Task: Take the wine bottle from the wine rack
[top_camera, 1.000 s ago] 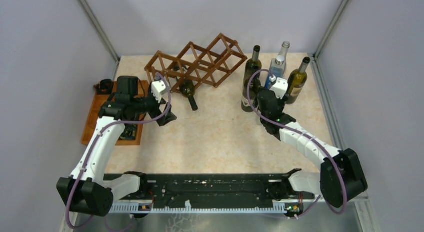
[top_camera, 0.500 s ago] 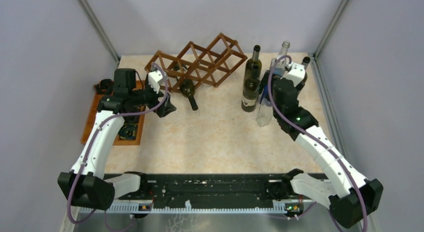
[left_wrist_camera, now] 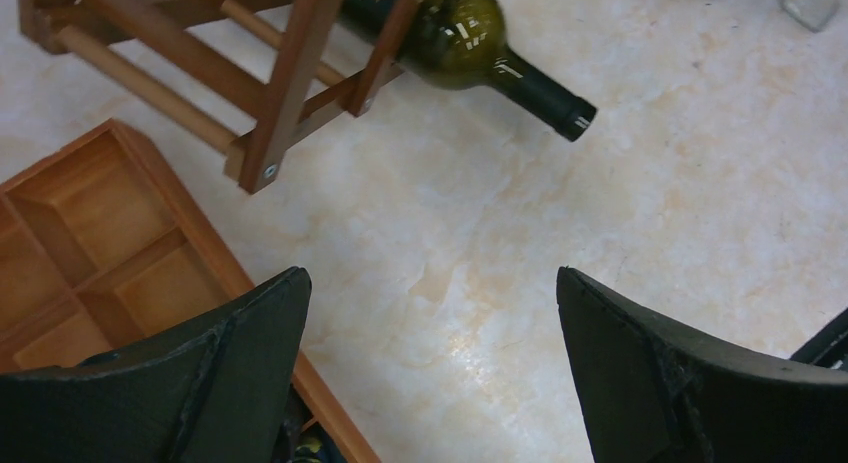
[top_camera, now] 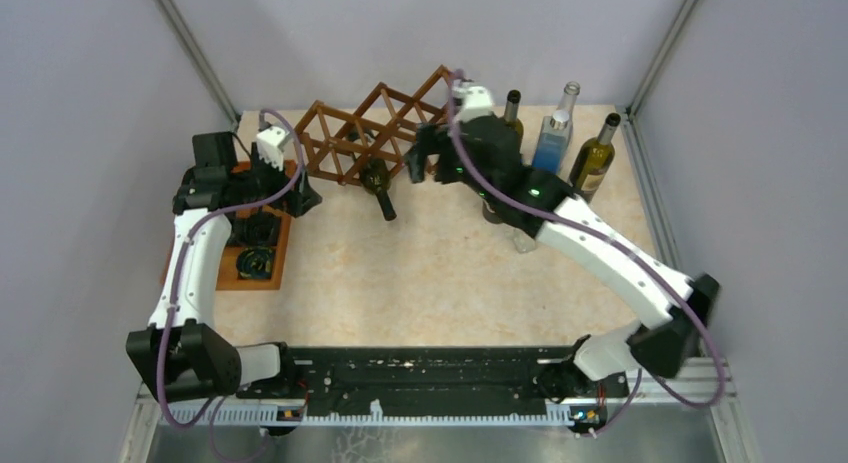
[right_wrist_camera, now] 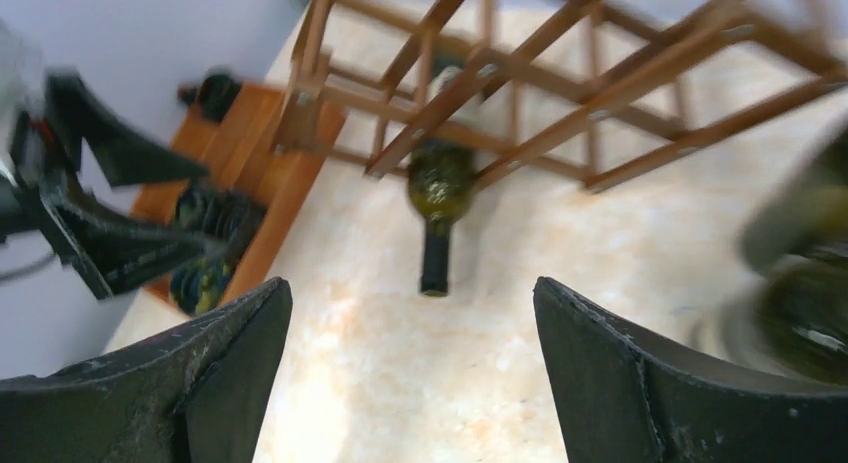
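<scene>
The reddish-brown lattice wine rack (top_camera: 385,133) stands at the back of the table. A dark green wine bottle (top_camera: 378,183) lies in a low cell, its neck sticking out toward the front. My left gripper (top_camera: 305,195) is open and empty by the rack's left end, with the bottle (left_wrist_camera: 470,33) and rack (left_wrist_camera: 290,73) ahead of it. My right gripper (top_camera: 418,161) is open and empty, hovering over the rack's right half. In the right wrist view the bottle (right_wrist_camera: 438,193) lies beyond the open gripper (right_wrist_camera: 412,313), in the rack (right_wrist_camera: 560,73).
A flat orange-brown compartment tray (top_camera: 195,233) with dark items lies at the left, and shows in the left wrist view (left_wrist_camera: 100,233). Several upright bottles stand at the back right: dark green (top_camera: 511,108), clear, blue (top_camera: 555,133), olive (top_camera: 595,158). Walls enclose the table.
My right arm has swung left from the standing bottles to above the rack's right half. My left gripper has moved back and left toward the rack's left end.
</scene>
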Motion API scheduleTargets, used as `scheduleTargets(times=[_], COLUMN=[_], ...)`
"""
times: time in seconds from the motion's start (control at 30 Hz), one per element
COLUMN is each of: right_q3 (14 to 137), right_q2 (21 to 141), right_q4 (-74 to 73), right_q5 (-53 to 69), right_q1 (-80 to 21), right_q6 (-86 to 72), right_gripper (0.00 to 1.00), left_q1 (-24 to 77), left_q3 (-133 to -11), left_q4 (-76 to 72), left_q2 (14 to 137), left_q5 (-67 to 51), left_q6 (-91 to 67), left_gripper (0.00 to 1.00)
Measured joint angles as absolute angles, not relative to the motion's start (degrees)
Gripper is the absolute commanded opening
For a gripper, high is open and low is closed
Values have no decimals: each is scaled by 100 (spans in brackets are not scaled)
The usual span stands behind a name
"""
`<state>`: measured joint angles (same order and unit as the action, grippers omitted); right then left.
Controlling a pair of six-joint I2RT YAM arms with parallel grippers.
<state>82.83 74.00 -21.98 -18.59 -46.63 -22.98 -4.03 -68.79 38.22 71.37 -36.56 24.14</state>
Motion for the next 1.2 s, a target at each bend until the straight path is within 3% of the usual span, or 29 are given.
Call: scheduleTargets(times=[0.23,0.47,1.0,1.2], right_q3=[9430,10167,10798,10624], right_q2=[10158,11795,12932,12978], right_q4=[-2504,-2919,-2261,-1686], right_q5=[5,495,548,432], right_q1=[-4777,-4703,-4416,-4418], right_q6=[-2141,-1988,-1909,-1929], right_gripper=[85,85,74,61], left_q1=[-733,-794,-814,-816], left_q3=[-6613,-6184,-6053,-6010], left_q4=[3693,3623,3577,3610], left_q2=[7220,7111,7081,7006], left_q5=[-3660,-4016,-4464,-4563], left_q6=[2552,2829,3109,3203], left_gripper=[99,99,99,99])
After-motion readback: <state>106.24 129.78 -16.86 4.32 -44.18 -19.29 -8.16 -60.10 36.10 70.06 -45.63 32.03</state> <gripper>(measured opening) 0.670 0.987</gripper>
